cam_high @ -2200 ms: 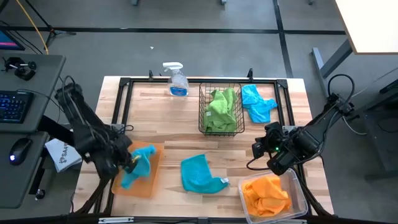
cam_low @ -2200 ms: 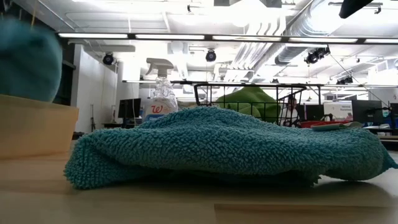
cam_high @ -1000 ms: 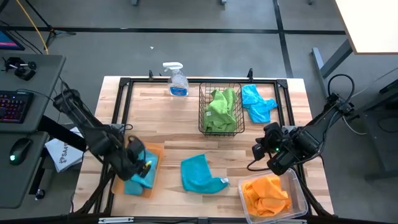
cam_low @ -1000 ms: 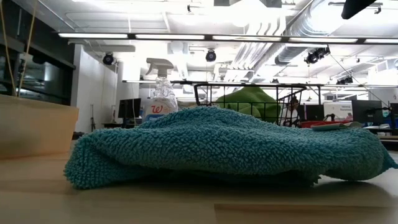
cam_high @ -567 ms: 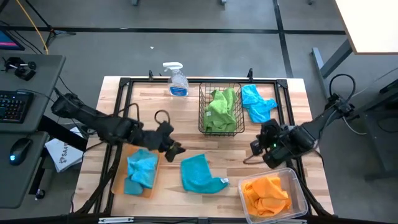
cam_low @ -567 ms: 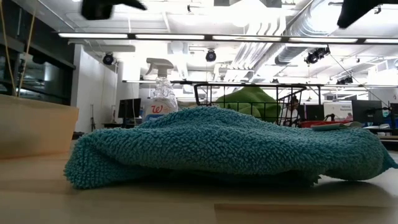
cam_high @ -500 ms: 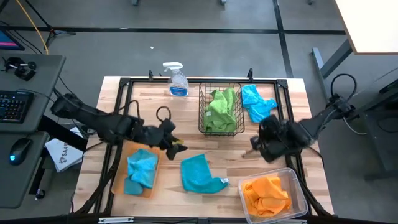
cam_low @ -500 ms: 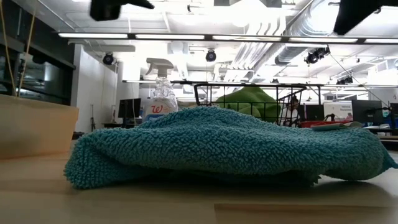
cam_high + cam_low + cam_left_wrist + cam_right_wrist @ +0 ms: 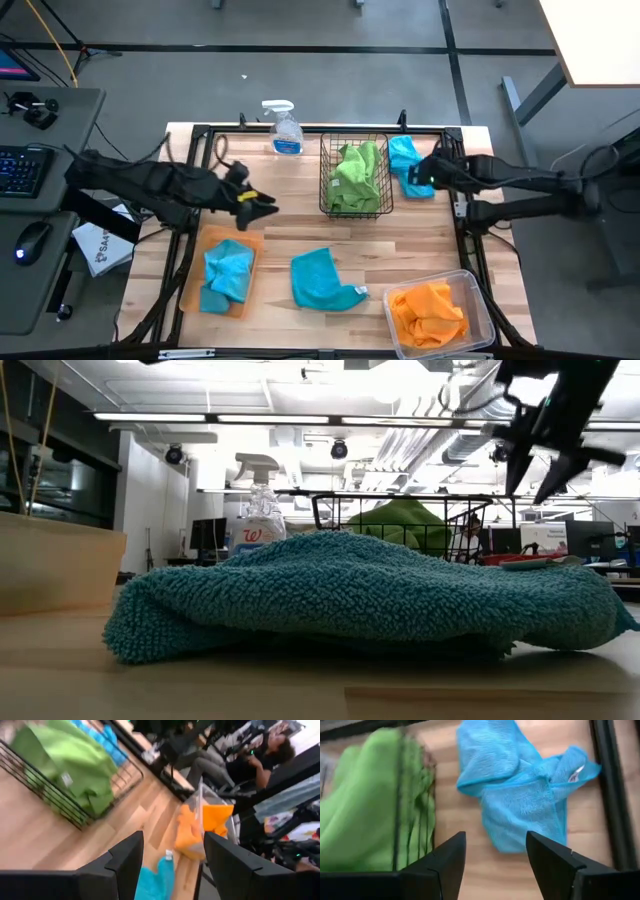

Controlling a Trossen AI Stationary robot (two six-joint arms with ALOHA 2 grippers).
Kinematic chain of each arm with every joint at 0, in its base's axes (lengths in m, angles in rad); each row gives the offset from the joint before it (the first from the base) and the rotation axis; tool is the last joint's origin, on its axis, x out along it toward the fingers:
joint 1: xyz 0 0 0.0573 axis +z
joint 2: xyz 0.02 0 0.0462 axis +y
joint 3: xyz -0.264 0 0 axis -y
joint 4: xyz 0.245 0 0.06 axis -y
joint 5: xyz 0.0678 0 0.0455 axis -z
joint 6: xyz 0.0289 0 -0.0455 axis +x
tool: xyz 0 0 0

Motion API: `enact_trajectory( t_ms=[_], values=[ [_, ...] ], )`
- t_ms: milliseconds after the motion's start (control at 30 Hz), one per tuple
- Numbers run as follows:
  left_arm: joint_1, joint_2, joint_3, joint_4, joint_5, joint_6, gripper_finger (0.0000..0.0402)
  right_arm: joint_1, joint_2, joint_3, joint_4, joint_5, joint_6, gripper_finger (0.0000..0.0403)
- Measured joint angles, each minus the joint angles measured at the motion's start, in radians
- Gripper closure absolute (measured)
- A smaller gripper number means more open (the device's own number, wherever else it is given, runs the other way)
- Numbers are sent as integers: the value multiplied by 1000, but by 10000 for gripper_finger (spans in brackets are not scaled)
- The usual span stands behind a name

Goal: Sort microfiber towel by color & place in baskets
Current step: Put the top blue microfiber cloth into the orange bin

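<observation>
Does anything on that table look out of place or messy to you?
Two turquoise towels lie loose on the bare wood: one mid-table in front, one just right of the wire basket, under the open right gripper. The spray bottle at the back is no cloth. Otherwise green, orange and one turquoise towel sit in containers.

Towels lie in tray, basket — bin.

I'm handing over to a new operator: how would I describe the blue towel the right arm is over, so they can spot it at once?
Find the black wire basket holding green cloth at the table's far side. The blue towel lies crumpled on bare wood just right of it, below the open right gripper. Unlike the other two blue towels, it is neither in the orange tray nor at the table's front centre.
</observation>
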State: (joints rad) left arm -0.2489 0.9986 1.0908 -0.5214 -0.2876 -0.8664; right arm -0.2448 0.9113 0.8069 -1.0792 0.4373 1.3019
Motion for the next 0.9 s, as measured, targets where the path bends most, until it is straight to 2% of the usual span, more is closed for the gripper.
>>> enact_trajectory(
  t_ms=[100,233,333,467,567,733,900],
  values=[
    [9,-41,0,-1,-29,41,204,-139,5,-72,115,-75,2,198],
    [63,-63,0,1,-30,116,204,-257,63,-125,247,-135,30,198],
    [137,-58,0,2,-23,142,204,-321,118,-128,292,-160,91,198],
    [277,-40,0,2,36,201,204,-393,195,-128,327,-205,63,198],
    [383,-28,0,3,48,214,204,-424,250,-130,319,-253,61,198],
    [536,-9,0,57,92,228,204,-430,307,-135,308,-254,59,198],
    [692,32,0,195,221,318,204,-430,333,-135,314,-245,118,198]
  ],
)
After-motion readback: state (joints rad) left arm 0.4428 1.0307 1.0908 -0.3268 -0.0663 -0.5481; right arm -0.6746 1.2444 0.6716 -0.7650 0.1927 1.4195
